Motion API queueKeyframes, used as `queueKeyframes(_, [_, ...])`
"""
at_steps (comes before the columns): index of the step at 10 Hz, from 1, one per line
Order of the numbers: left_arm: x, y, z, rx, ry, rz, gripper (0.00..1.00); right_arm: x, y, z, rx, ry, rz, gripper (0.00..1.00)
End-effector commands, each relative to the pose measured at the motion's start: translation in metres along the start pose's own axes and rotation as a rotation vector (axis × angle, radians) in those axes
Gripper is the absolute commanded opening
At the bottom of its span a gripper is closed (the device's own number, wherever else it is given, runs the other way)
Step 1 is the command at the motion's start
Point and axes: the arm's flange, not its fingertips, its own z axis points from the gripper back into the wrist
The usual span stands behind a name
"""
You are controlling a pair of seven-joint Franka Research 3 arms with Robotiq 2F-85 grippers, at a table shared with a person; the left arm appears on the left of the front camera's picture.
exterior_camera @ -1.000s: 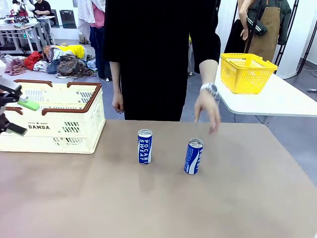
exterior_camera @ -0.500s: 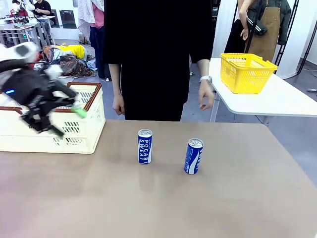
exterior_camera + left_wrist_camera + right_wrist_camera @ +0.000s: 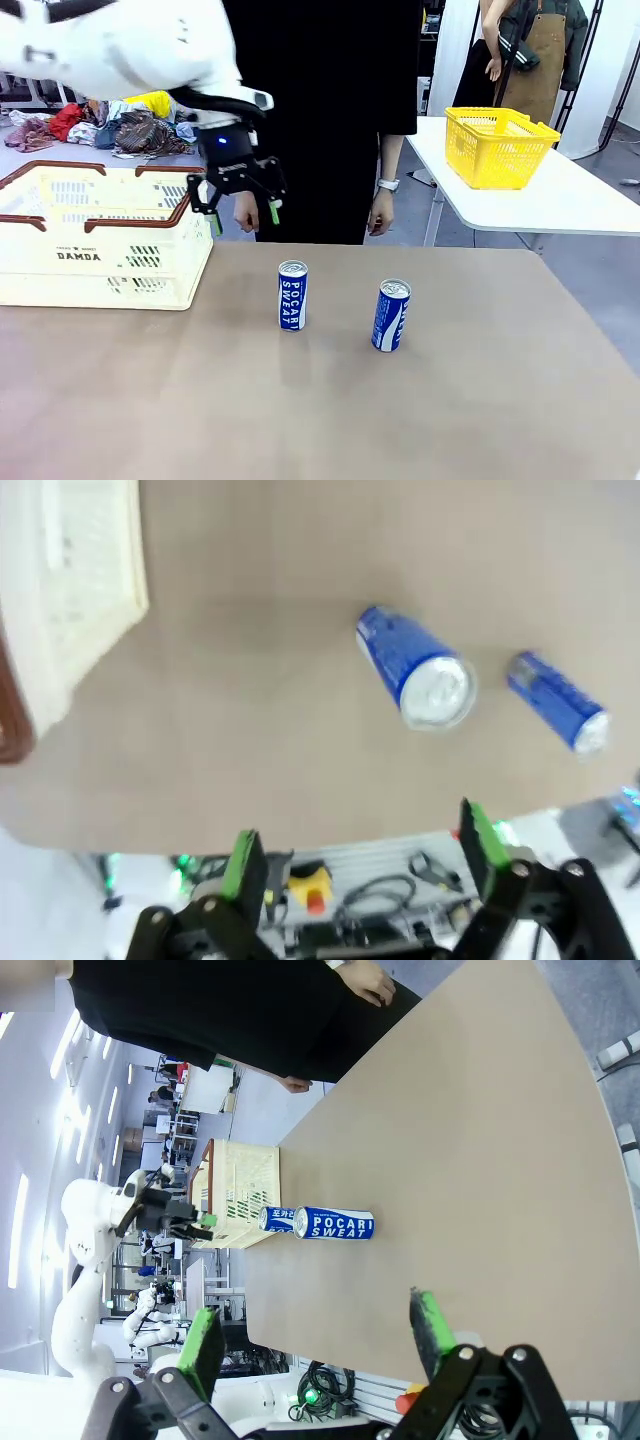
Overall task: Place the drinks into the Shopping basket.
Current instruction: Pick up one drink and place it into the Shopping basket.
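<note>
The left hand [image 3: 245, 215], black with green pads, hangs wide open with nothing between its fingers. It is above the near side of the counter, between the right end of the basket and the two cans, at the end of a glossy white arm [image 3: 130, 45] that reaches in from the left. The right hand [image 3: 318, 1338] is spread open too and empty, held off the near edge of the counter.

Both drinks stand upright on the counter, outside the basket and apart from each other. A slim blue-and-white aluminium can [image 3: 292, 295] lettered "POCARI SWEAT" stands near the middle, its silver top catching the light. A second blue-and-white can [image 3: 391, 315] stands to its right, a little closer to the robot's side.

The large cream-white plastic shopping basket [image 3: 100, 255] sits at the left end of the counter, well apart from both cans. It is rectangular, with slotted sides, a dark brown rim and handles, and "DAMDA" printed on the wall facing the robot.

The brown counter [image 3: 420, 410] is flat, matte and smooth, with soft shadows under the cans. A person in black [image 3: 310, 100] stands at its far side with arms hanging down and a watch on one wrist. Off to the right, a white side counter [image 3: 570, 205] with a rounded corner carries a bright yellow mesh basket [image 3: 497, 147]. Far back on the left, a heap of coloured clothes [image 3: 130, 125] lies on the grey floor.
</note>
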Motion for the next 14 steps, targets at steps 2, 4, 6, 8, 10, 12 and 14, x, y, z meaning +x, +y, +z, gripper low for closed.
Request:
queueKeyframes(2, [0.006,-0.044,-0.016,0.091,-0.051,0.028,1.00,0.001,0.000,0.000,0.023,-0.008,0.021,1.00])
queueKeyframes(4, [-0.006,-0.053,-0.041,0.084,-0.117,0.053,1.00,0.001,0.000,0.000,0.023,-0.008,0.021,1.00])
queueKeyframes(6, [-0.012,-0.061,-0.067,0.118,-0.169,0.039,1.00,0.001,0.000,0.000,0.023,-0.008,0.021,1.00])
queueKeyframes(8, [-0.003,-0.061,-0.083,0.124,-0.191,0.033,1.00,0.001,0.000,0.000,0.023,-0.008,0.021,1.00])
queueKeyframes(10, [0.007,-0.053,-0.103,0.113,-0.147,0.017,1.00,0.001,0.000,0.000,0.023,-0.008,0.021,1.00])
queueKeyframes(12, [0.005,-0.050,-0.118,0.101,-0.143,0.008,1.00,0.001,0.000,0.000,0.023,-0.008,0.021,1.00])
queueKeyframes(14, [0.002,-0.050,-0.131,0.067,-0.119,-0.003,1.00,0.001,0.000,0.000,0.023,-0.008,0.021,1.00])
